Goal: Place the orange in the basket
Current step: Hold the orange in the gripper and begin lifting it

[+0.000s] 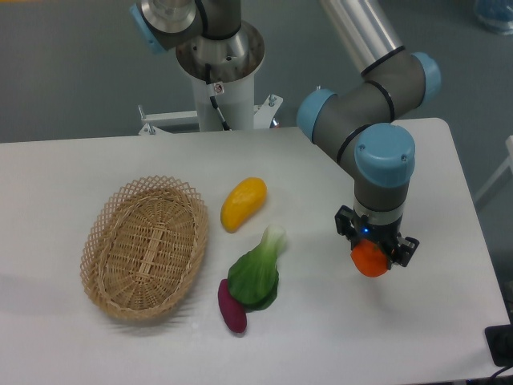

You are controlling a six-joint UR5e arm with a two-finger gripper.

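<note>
The orange [369, 260] is a small bright-orange ball at the right side of the table, held between the fingers of my gripper [373, 255]. The gripper points straight down and is shut on it; I cannot tell whether the orange touches the table or hangs above it. The basket [144, 247] is an oval tan wicker basket with a lattice rim, lying empty at the left of the table, far from the gripper.
A long yellow-orange mango-like fruit [243, 204] lies right of the basket. A green leafy vegetable [258, 271] and a purple sweet potato [232, 305] lie between basket and gripper. The robot base [220, 72] stands behind the table. The table's right edge is close to the gripper.
</note>
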